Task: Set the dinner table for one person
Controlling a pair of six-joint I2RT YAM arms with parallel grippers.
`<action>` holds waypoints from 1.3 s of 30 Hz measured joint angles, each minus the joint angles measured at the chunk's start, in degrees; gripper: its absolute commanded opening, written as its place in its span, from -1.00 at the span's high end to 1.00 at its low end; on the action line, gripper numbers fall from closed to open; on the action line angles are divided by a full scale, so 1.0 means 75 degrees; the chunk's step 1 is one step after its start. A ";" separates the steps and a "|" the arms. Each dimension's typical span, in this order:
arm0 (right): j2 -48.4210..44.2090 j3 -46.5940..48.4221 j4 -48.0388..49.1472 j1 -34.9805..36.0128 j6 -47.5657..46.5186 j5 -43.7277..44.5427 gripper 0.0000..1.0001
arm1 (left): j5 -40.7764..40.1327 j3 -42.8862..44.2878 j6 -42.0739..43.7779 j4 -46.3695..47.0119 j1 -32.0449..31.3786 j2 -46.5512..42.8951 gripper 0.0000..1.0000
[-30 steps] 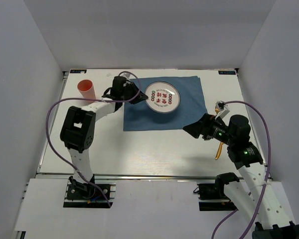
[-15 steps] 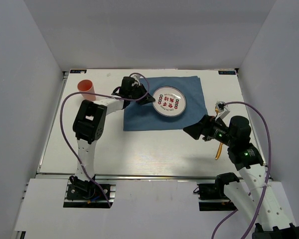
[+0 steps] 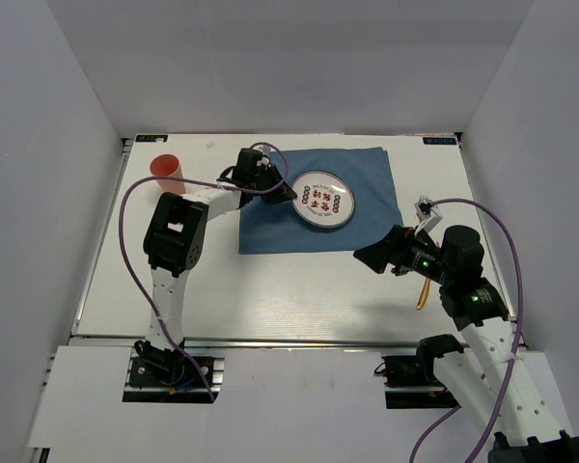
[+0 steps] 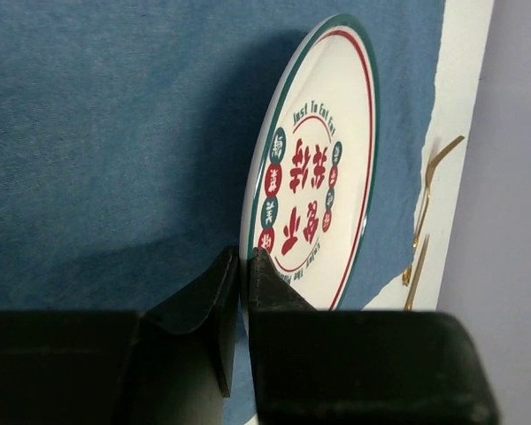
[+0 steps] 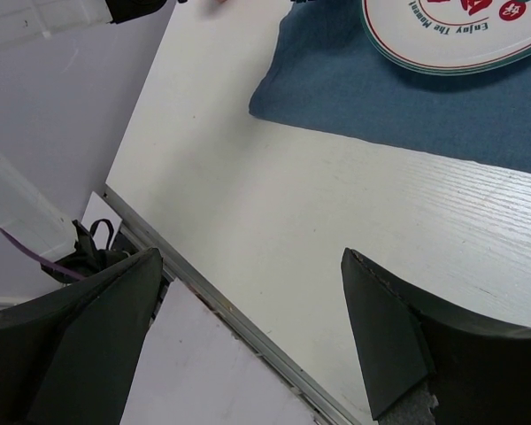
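My left gripper [image 4: 242,270] clamps the round white ceramic plate [image 4: 319,168] by its nine-o'clock rim, over the blue cloth placemat [image 4: 115,124]; my right gripper [image 5: 248,261] gapes above the white desk [image 5: 336,226].

plate [image 3: 323,203] over blue placemat [image 3: 270,230] | orange cup [image 3: 168,173] far-left | gold cutlery [image 3: 424,292] right

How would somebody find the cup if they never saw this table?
Start at the big white dinner table and look to its far left corner, left of the blue placemat. The cup sits there alone on bare tabletop. It is the only plain orange-red thing, unlike the white plate with red writing.
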 measured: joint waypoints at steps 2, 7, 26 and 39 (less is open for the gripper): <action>0.0003 0.0000 0.0000 0.0000 -0.0003 -0.0029 -0.76 | -0.0047 0.0070 0.0003 -0.0131 0.0003 0.0009 0.43; 0.0003 0.0000 0.0003 0.0000 -0.0012 -0.0152 -0.77 | -0.0184 0.0338 0.0128 -0.0315 0.0003 0.0009 -0.15; 0.0385 -0.0029 0.0431 0.0003 -0.0254 -0.0280 -0.79 | -0.5199 0.1970 -0.0085 -0.5024 0.0804 -0.2719 -0.96; 0.2352 0.1014 0.0906 0.0041 -0.0536 -0.0670 -0.79 | -0.6199 0.2285 -0.0906 -0.7318 0.3809 -0.2605 -0.96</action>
